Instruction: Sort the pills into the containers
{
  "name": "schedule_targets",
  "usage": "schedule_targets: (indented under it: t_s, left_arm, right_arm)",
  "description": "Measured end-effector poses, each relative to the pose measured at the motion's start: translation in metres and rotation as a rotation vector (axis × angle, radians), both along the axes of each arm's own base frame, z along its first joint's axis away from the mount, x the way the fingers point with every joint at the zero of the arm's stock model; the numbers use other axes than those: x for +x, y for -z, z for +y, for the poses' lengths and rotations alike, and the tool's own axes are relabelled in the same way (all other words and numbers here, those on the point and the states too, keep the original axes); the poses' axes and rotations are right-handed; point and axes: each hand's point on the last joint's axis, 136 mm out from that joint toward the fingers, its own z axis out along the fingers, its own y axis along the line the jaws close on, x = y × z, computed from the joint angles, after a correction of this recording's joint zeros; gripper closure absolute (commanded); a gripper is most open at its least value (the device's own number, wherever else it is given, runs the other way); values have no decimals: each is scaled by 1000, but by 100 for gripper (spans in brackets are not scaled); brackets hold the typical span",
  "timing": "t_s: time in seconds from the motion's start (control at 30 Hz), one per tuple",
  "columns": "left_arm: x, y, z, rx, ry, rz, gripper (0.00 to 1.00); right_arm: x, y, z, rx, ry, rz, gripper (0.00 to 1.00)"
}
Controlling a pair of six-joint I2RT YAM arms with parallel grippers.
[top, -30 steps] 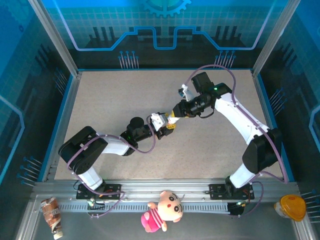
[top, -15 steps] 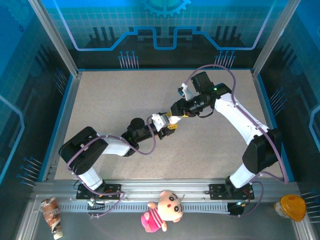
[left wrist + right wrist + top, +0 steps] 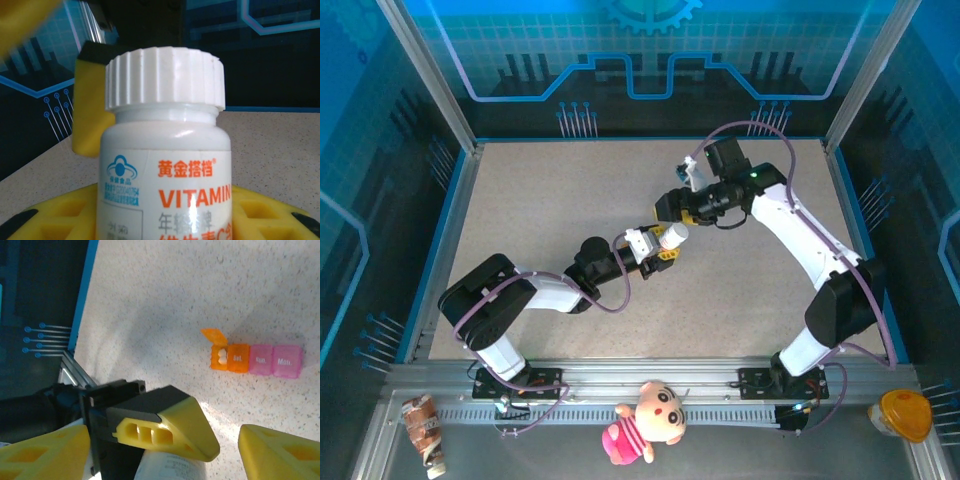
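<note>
A white vitamin bottle with a ribbed white cap is clamped in the left gripper near the middle of the speckled table, with its cap end turned toward the right gripper. The right gripper's yellow fingers are spread wide, with nothing held between them, and one finger is seen close beside the cap in the left wrist view. The containers – a joined strip of two orange and two pink compartments – are seen lying flat on the table in the right wrist view, apart from both grippers. The end orange lid is raised and white pills are seen inside – the other three compartments are closed
</note>
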Motion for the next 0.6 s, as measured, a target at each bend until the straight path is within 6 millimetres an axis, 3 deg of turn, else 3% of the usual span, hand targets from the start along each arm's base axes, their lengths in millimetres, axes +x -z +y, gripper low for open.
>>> schedule_targets:
  t_s: [0.1,0.23,0.37,0.6]
  left_arm:
    - [0,-2,0,-8,0,-5,100]
    - [0,-7,1,-31,-2,-4,100]
    - [1,-9,1,-49,-4,17,100]
    - [3,-19,-2,-89,6,42,100]
  right_arm:
    - [9,-16,-7,28,30,-47,20]
    - [21,-53,-36,74,114,-168,21]
    - [7,-83,-52,68,93,-316,21]
    - [-20,-75,-54,-11,-39,-405,15]
